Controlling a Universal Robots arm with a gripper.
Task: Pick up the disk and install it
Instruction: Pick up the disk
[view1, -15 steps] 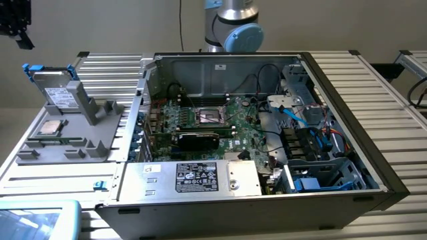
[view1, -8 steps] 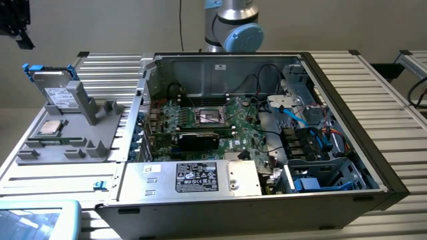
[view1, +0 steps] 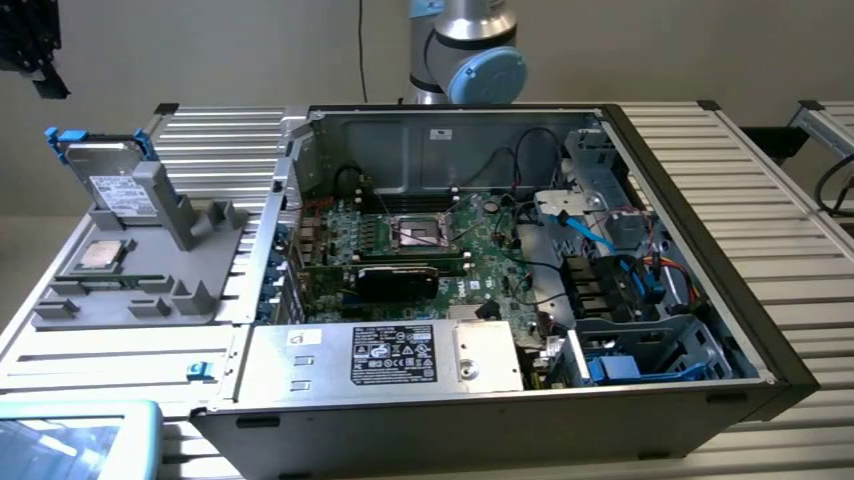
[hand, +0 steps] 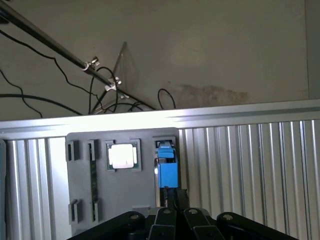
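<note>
The disk (view1: 114, 180) stands on edge in a slot of the grey holder (view1: 174, 240) at the exterior view's left, its white label and blue carrier showing. In the wrist view the disk (hand: 167, 170) appears edge-on, mostly as a blue strip. My gripper (view1: 32, 50) hangs dark in the exterior view's upper left corner, well above the disk and apart from it. In the wrist view the gripper (hand: 176, 194) has its black fingertips pressed together, shut on nothing, lined up over the disk's blue edge.
A square silver CPU chip (view1: 102, 256) lies flat on the holder beside the disk. The open computer case (view1: 747, 330) fills the middle, with motherboard (view1: 427, 240), silver power supply box (view1: 387, 355) and a cabled drive bay (view1: 641, 350). A ribbed metal table (view1: 200, 135) lies beneath.
</note>
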